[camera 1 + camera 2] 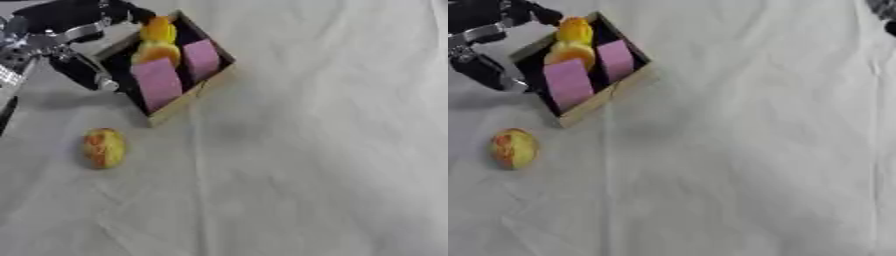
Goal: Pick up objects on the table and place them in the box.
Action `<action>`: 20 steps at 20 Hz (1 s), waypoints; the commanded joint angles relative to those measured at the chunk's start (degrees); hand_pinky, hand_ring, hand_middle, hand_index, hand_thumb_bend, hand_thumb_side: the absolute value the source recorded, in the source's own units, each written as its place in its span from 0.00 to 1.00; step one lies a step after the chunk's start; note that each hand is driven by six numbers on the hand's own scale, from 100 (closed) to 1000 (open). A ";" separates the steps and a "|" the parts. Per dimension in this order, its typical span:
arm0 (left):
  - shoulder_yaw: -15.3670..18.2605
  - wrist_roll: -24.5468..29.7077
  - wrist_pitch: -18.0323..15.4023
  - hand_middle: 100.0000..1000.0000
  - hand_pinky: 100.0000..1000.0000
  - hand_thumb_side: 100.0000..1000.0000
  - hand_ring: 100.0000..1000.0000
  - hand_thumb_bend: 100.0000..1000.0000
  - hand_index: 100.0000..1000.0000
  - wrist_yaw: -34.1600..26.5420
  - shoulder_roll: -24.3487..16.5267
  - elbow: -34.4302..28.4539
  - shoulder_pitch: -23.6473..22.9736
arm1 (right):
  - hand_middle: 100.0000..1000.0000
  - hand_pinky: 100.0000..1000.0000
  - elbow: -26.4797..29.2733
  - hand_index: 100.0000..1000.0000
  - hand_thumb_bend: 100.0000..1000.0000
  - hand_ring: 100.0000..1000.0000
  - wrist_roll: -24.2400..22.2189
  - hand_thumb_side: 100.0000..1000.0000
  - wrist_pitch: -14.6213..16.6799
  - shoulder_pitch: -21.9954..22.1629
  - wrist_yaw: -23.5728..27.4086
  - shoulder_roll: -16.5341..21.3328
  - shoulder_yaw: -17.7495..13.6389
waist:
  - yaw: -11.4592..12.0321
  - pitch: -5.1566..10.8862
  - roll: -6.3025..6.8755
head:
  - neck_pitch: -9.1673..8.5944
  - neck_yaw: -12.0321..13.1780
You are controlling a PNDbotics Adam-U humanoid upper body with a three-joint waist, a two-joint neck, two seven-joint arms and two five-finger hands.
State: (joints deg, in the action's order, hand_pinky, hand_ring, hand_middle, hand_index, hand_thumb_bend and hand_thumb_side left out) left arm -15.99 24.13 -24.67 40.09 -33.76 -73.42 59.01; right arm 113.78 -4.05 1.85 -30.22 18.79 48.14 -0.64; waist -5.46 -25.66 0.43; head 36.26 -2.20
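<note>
Left eye view shows a yellow-red fruit (104, 147) lying alone on the white cloth (315, 150), below the left hand (74, 45) and well apart from it. The wooden box (188, 97) sits just right of that hand, tilted askew, holding two pink blocks (157, 82) and two orange-yellow fruits (158, 41). The left hand hovers at the box's near-left edge, fingers spread and holding nothing. A dark tip shows at the right eye view's upper right corner; what it is cannot be told.
</note>
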 commanded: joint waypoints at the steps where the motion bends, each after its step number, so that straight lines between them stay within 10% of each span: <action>1: 0.07 0.08 -0.20 0.81 0.88 0.00 0.85 0.54 1.00 1.16 -0.86 0.05 0.81 | 0.65 1.00 0.81 0.77 0.00 0.98 0.01 0.40 -0.24 -0.34 0.48 1.00 -0.57 | -0.13 2.36 -0.01 | 0.16 -0.09; 10: 1.16 -2.65 2.11 0.71 0.82 0.00 0.78 0.27 0.84 -2.74 -2.21 -3.78 -0.08 | 0.65 1.00 0.81 0.77 0.00 0.99 0.05 0.40 -0.33 0.10 0.37 1.21 -0.73 | 0.34 2.58 0.04 | 0.64 -0.54; 20: 0.97 2.81 9.46 0.69 0.80 0.00 0.75 0.19 0.85 -19.37 -19.12 -31.85 -12.22 | 0.65 1.00 0.81 0.77 0.00 0.99 0.59 0.40 -0.03 1.07 0.08 2.29 -1.10 | 2.17 2.93 0.38 | 1.85 -2.49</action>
State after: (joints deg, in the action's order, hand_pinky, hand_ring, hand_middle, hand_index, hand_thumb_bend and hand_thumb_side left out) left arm -15.68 26.37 -16.29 22.99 -49.24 -101.58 46.22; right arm 113.78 -3.70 1.75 -28.71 18.78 48.21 -0.84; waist -3.36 -25.62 0.43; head 37.81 -4.33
